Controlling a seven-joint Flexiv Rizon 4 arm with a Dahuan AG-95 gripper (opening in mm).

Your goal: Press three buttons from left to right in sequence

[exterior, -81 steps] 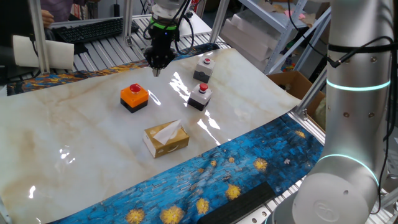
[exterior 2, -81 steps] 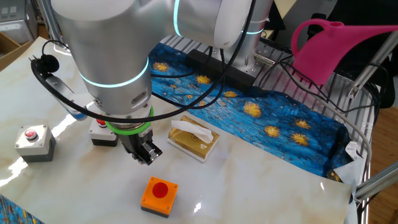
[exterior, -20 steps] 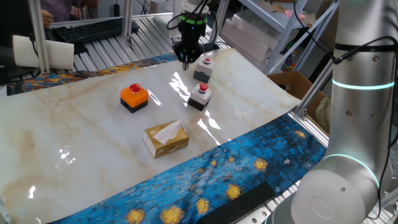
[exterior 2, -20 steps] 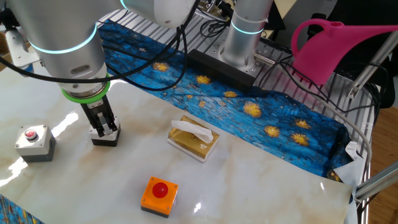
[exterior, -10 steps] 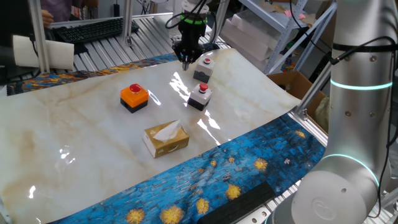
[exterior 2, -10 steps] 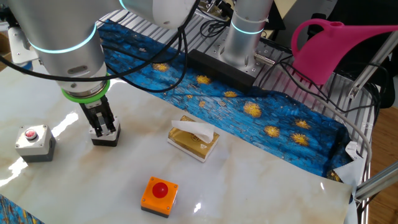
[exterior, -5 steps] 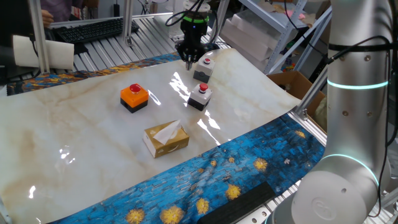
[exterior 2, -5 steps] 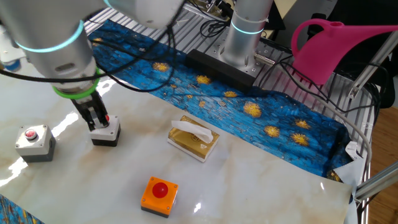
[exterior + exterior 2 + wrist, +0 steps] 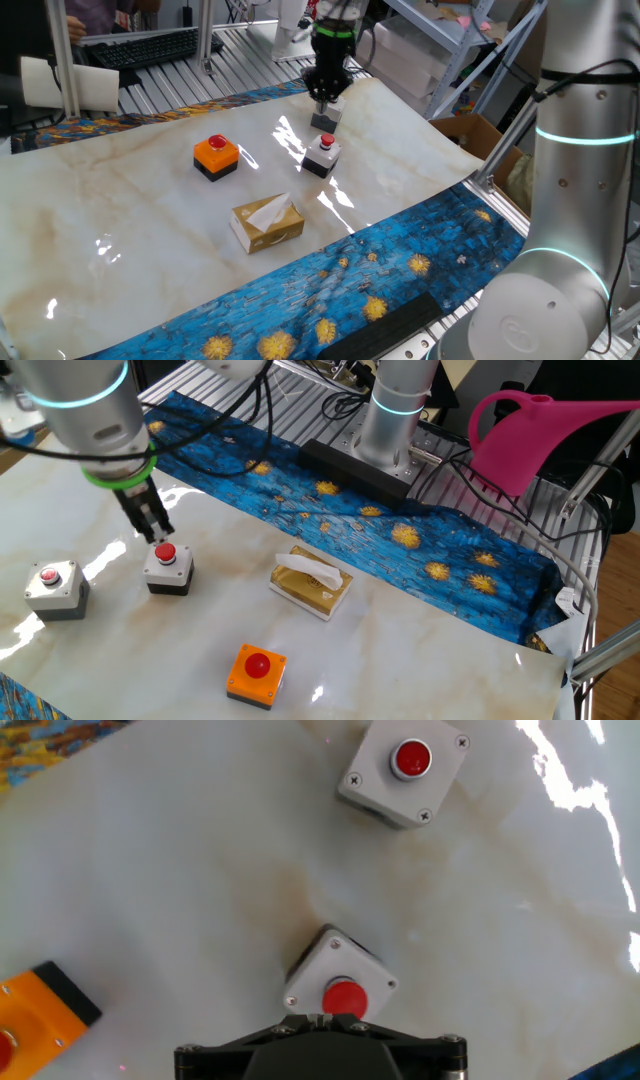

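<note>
Three buttons and a box spread over the table, gripper hanging above the middle of the row.

In one fixed view, the first button (image 9: pixel 215 156) sits leftmost, the second button (image 9: pixel 321 155) well to its right, and the third button (image 9: pixel 325 118) just behind that, partly hidden by the gripper (image 9: pixel 325 99) pointing down over it. The tissue box (image 9: pixel 267 222) lies nearer the camera, between the first two. In the other fixed view the gripper (image 9: pixel 158 533) hangs just above and behind the second button (image 9: pixel 168 568), with the third button (image 9: pixel 56 587) off to the left.
</note>
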